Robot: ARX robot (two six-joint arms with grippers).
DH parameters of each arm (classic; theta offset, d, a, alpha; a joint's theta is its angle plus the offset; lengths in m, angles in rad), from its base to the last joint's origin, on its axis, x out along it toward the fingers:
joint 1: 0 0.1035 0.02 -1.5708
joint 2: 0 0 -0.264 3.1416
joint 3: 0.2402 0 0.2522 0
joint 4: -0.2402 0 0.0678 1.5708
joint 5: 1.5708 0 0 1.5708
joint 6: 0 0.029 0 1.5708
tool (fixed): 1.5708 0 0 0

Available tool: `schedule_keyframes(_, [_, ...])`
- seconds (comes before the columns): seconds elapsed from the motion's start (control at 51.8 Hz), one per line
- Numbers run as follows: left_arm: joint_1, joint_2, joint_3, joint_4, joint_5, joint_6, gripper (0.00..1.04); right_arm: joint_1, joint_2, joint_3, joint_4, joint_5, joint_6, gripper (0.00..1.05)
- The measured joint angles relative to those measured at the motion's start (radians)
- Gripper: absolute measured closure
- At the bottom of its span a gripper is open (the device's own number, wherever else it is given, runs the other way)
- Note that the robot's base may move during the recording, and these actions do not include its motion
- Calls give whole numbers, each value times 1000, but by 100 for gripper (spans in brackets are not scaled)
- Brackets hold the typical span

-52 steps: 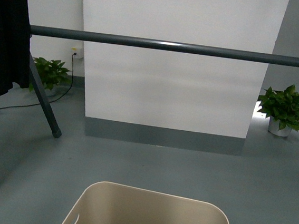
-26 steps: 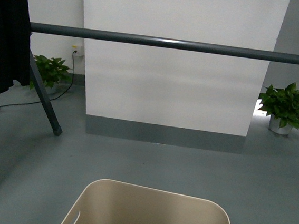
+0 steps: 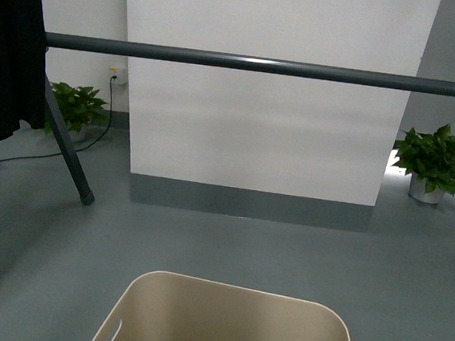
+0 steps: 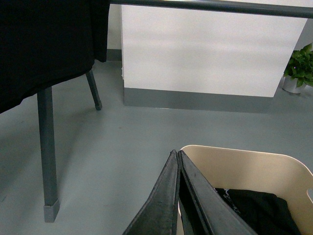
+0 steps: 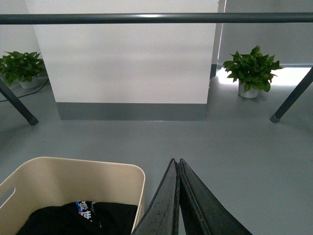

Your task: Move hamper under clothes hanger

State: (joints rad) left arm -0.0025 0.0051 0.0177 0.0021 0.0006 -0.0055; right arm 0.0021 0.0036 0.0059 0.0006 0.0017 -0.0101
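Note:
The cream hamper (image 3: 229,316) sits low in the front view, close to me, with a slot handle in its left side and dark clothes inside. Ahead of it runs the clothes hanger (image 3: 246,63), a dark grey bar across the view with a slanted leg (image 3: 68,151) at left. My left gripper (image 4: 177,154) is shut on nothing, in front of the hamper's left rim. Off to the right of the hamper (image 5: 73,178) my right gripper (image 5: 175,161) is shut on nothing too. Neither arm shows in the front view.
A white wall panel (image 3: 266,142) with a grey base stands behind the bar. Potted plants stand at far left (image 3: 76,108) and far right (image 3: 438,162). A black garment (image 3: 10,45) hangs at the bar's left end. A cable (image 3: 35,156) lies on the grey floor.
The view has tipped slightly down: the bar sits slightly higher in the frame and more of the hamper's inside shows. Both grippers are shut on nothing.

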Motion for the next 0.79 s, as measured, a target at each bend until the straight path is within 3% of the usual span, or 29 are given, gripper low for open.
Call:
schedule_keyframes(0.097, [0, 0, 0, 0, 0, -1, 101, 0, 0, 0, 0, 0, 0, 103])
schedule_keyframes(0.135, [0, 0, 0, 0, 0, 0, 94, 0, 0, 0, 0, 0, -1, 102])
schedule_keyframes(0.58, [0, 0, 0, 0, 0, 0, 33, 0, 0, 0, 0, 0, 0, 43])
schedule_keyframes(0.696, [0, 0, 0, 0, 0, 0, 11, 0, 0, 0, 0, 0, 0, 22])
schedule_keyframes(0.792, [0, 0, 0, 0, 0, 1, 5, 0, 0, 0, 0, 0, 0, 9])
